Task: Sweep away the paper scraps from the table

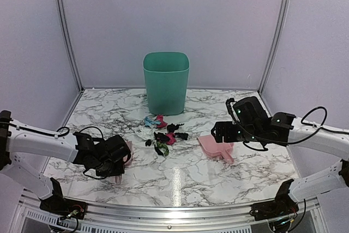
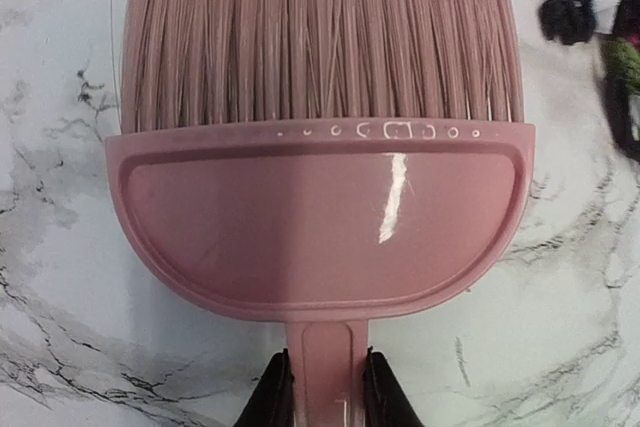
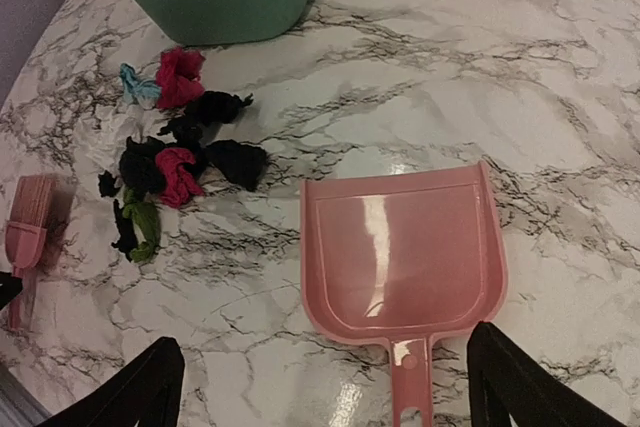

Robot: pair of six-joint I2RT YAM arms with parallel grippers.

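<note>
Brush (image 2: 320,197) handle cropped, left fingers (image 2: 270,402) — seemingly — gripping it

— What sort of place is this?
— A robot lab booth.
— How can you tell?
— Plain panel walls (image 1: 174,15) between metal posts (image 1: 64,31) enclose a marble-pattern table (image 1: 180,181). A cabled left arm (image 1: 38,143) and right arm (image 1: 322,137) are bolted at its edge.

Glossy pink plastic dustpan (image 3: 400,252) on polished marble-pattern table (image 3: 560,77).
</note>
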